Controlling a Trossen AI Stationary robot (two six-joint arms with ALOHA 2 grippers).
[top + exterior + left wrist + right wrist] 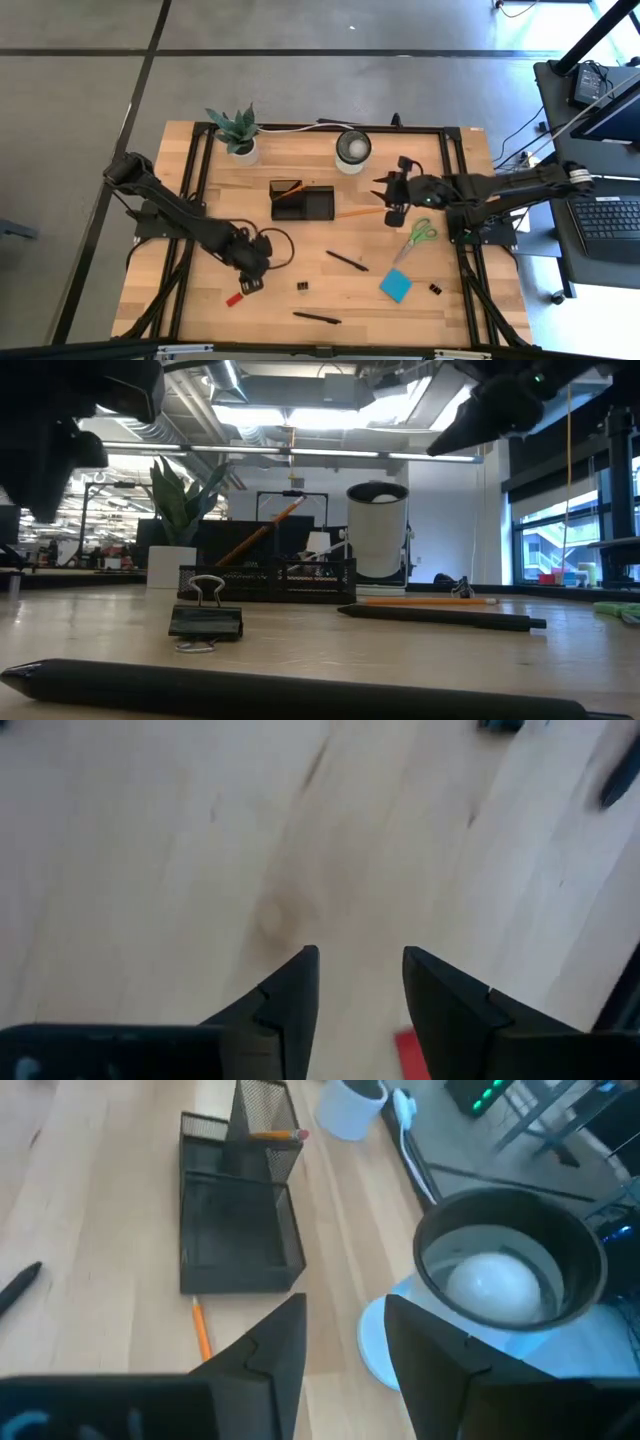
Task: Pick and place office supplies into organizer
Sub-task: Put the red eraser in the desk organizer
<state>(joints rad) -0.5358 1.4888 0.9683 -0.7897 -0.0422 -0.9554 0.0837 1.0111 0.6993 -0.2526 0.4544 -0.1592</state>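
Eraser (small, red) lies on the bench just beside my left gripper, fingers spread and empty, while my right gripper hovers beside the organizer, fingers parted, holding nothing.

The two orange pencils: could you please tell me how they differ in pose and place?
The stowed pencil leans tilted, one end raised; the loose pencil lies flat. The stowed pencil stands inside the organizer, in its tall compartment; the loose pencil rests on the bare table, just outside the organizer. Both are orange and look alike in shape.
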